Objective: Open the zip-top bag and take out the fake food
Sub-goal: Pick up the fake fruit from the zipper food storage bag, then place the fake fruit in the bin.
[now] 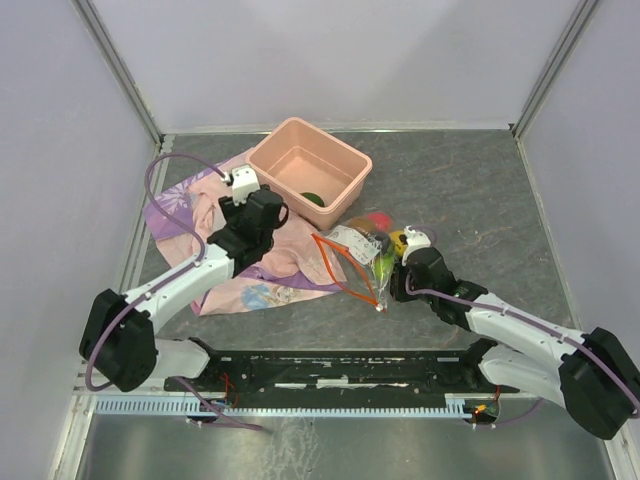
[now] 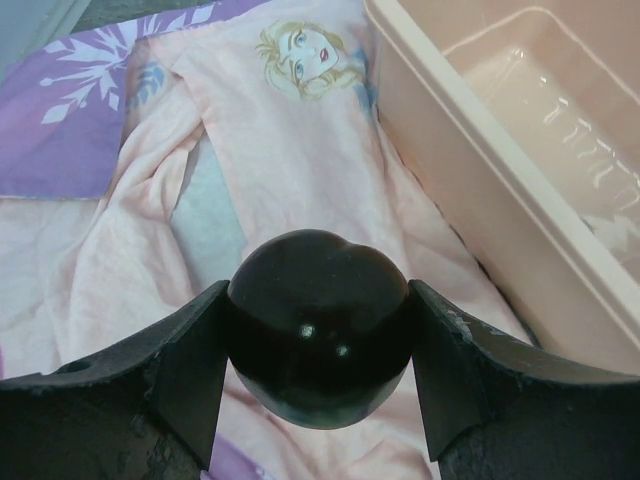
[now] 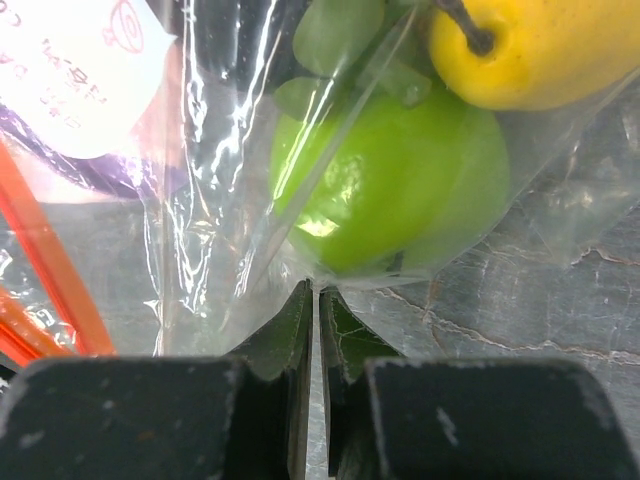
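Nearest the bases, the right end effector (image 3: 318, 300) has its jaws pressed almost together on a fold of clear plastic, pinching the bottom edge of the zip-top bag (image 1: 355, 258). The bag lies on the table (image 1: 470, 200) just ahead of that arm, its orange zip strip (image 3: 55, 265) spread wide. A green fruit (image 3: 400, 190) sits inside, right against the pinch, with a yellow fruit (image 3: 540, 50) touching it from behind. Further out on the left, the left end effector (image 2: 318, 340) is clamped on a dark round fruit (image 2: 315, 300), above the pink-and-purple cloth (image 1: 270, 270). Just beyond stands the salmon-pink tub (image 1: 330, 139), and a small green thing (image 1: 313, 198) lies in it, possibly another piece of food, though it's too small to tell.
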You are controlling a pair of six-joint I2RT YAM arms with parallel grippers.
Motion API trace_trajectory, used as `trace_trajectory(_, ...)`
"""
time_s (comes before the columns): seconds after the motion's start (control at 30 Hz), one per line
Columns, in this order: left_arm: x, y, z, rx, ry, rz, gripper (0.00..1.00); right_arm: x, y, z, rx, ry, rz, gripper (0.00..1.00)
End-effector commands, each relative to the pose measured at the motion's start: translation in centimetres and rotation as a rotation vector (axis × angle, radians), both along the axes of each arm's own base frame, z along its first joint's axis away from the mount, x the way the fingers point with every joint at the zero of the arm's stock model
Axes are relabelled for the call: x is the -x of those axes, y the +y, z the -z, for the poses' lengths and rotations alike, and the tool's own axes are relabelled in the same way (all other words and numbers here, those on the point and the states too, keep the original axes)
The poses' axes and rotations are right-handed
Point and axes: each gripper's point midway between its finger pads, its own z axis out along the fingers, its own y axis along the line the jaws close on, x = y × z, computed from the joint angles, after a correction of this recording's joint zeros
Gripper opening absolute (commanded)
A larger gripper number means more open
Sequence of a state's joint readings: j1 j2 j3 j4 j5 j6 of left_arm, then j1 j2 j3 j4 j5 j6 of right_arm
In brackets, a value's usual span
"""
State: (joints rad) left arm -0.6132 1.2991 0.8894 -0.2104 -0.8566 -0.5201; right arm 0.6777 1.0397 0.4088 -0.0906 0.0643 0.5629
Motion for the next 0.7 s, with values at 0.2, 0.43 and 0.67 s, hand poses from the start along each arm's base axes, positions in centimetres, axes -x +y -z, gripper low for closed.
trace_trajectory(0.2, -6.8, -2.1, -5.9, 0.150, -0.187, 0.141, 0.21, -1.1, -0.9, -2.2, -0.001, -0.097, 0.042, 0.14)
trace_trajectory(0.43, -8.7, -5.0, -7.0, 0.210, -0.196, 0.305, 0.23, -1.1, -2.4, -3.3, 0.030, -0.147, 0.072, 0.14)
trace_trajectory(0.67, -10.4, -9.2, -7.0, 0.306, -0.177, 0.496, 0.25, -1.6, -4.2, -5.5, 0.057, -0.236, 0.125, 0.18)
